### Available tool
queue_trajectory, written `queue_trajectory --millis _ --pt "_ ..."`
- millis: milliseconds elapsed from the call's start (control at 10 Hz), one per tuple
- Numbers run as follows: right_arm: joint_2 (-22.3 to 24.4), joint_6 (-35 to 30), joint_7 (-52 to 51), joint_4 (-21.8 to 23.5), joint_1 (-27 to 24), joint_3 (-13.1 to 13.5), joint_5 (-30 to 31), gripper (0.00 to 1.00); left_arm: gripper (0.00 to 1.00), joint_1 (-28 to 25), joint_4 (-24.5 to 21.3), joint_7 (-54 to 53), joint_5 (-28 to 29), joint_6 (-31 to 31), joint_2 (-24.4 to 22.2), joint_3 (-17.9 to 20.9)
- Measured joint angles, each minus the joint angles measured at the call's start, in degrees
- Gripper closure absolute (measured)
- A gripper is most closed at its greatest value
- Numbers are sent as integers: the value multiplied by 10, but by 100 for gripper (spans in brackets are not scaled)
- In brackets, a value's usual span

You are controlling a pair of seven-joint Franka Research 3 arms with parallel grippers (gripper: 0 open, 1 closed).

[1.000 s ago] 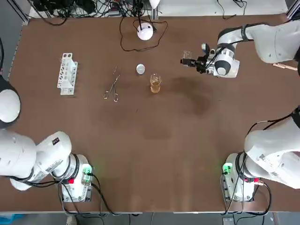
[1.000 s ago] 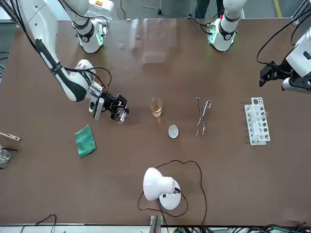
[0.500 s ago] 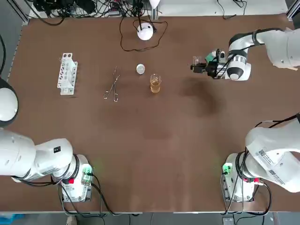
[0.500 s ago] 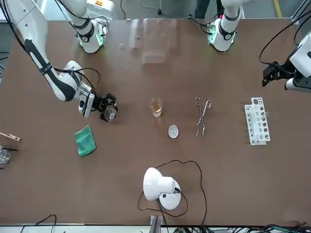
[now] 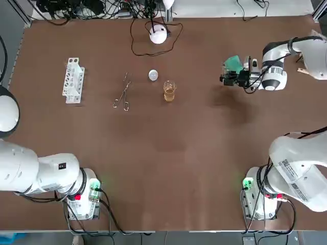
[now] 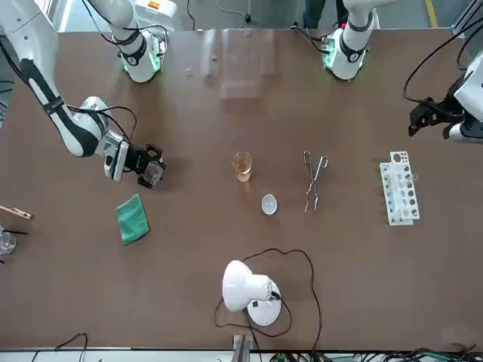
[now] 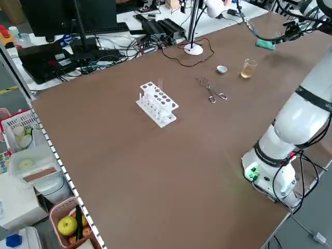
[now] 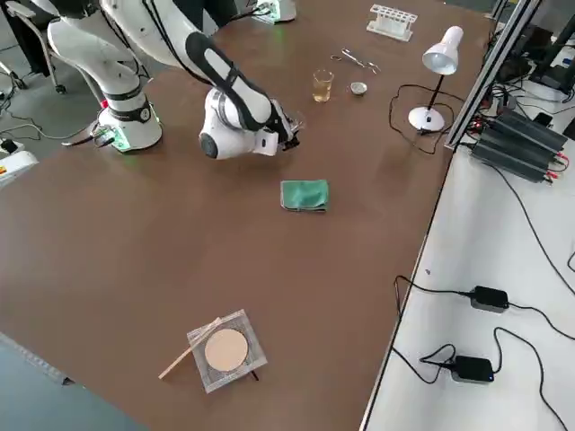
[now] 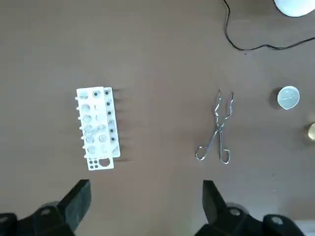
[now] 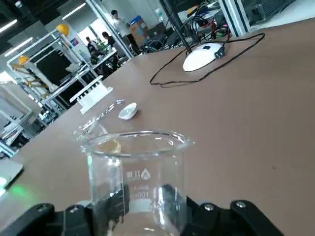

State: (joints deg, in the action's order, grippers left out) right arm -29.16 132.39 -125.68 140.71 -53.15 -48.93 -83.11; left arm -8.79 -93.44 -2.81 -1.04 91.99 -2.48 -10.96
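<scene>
Right gripper (image 6: 148, 167) is clamping its fingers on an empty glass beaker (image 10: 134, 167) at the robot's right side, near the green cloth (image 6: 132, 219) and well apart from the amber-filled beaker (image 5: 169, 91), while left gripper (image 9: 145, 199) is hanging wide open, holding nothing, over the test tube rack (image 9: 97, 129) and tongs (image 9: 216, 130).

Two beakers (image 6: 153, 173) (image 6: 242, 165), one rack (image 6: 400, 188), tongs (image 6: 313, 180), lamp (image 6: 249, 292), cloth (image 6: 132, 219), dish (image 6: 269, 203)

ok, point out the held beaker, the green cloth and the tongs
beaker (image 10: 135, 164), right wrist view, on its glass wall.
cloth (image 6: 132, 219), front view, on its middle.
tongs (image 9: 218, 129), left wrist view, where the arms cross.
</scene>
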Motion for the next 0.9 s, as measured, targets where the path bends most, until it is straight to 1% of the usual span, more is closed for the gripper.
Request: queue_trajectory --millis 200,400,800,900 --pt "-2 -34 -33 2 0 51 56 61 0 4 11 1 0 0 0 -1" --pt "-5 -69 -70 2 -1 92 105 61 0 5 11 1 0 0 1 -2" --pt "-17 -114 -191 -1 -1 150 170 61 0 -3 14 3 0 0 3 5" --pt "-19 -121 -225 -5 -1 161 182 61 0 -10 16 3 0 0 3 7"
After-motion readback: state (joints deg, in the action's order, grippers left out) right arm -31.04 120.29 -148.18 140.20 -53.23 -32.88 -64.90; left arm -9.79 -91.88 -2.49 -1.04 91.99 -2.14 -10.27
